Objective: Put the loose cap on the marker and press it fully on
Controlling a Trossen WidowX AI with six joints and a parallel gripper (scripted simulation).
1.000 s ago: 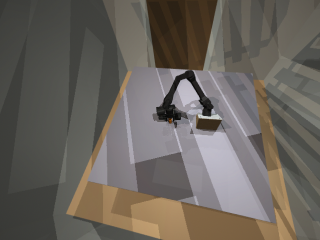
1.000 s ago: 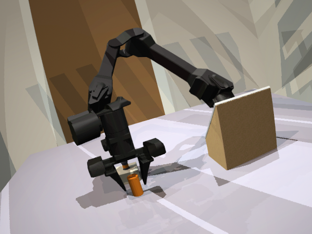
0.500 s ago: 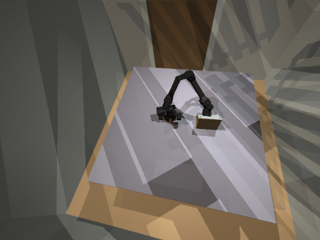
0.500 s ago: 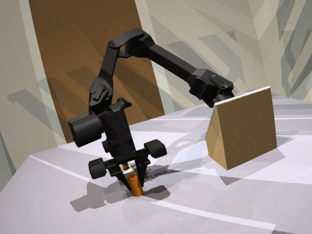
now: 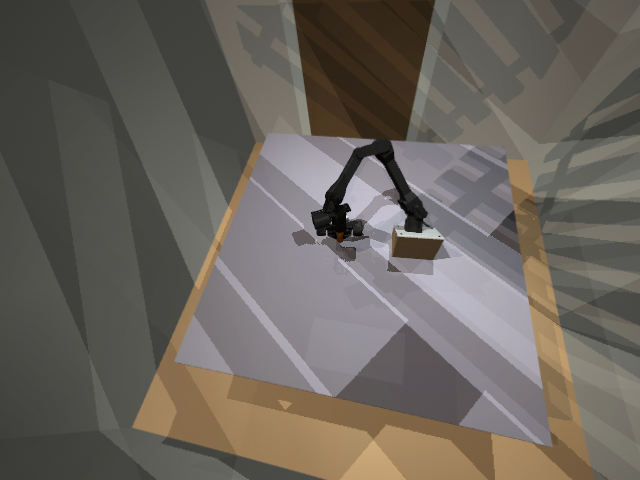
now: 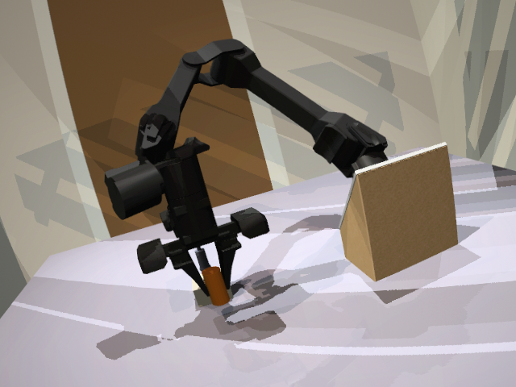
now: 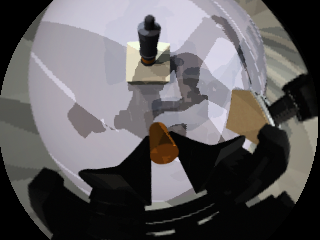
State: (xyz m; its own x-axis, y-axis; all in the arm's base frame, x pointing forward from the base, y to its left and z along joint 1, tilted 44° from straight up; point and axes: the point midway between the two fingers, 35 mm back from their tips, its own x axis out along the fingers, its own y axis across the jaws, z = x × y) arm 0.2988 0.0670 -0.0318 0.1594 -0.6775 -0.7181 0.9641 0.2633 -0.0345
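Claw [image 6: 213,278] clamps the orange cap [image 6: 215,285] mid-counter [image 6: 375,325]; marker [image 7: 148,39] upright in its holder block [image 7: 147,70] just beyond.

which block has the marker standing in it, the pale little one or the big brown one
The pale little block: the dark marker stands upright in it. The big brown block carries the arm's base instead. The gripper is shut on the orange cap.

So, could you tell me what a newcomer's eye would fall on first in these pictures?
Likely the orange cap, clamped between the black gripper fingers low over the table. Just beyond it, the dark marker stands upright in its pale holder block, uncapped. The arm rises from a tan box to one side.
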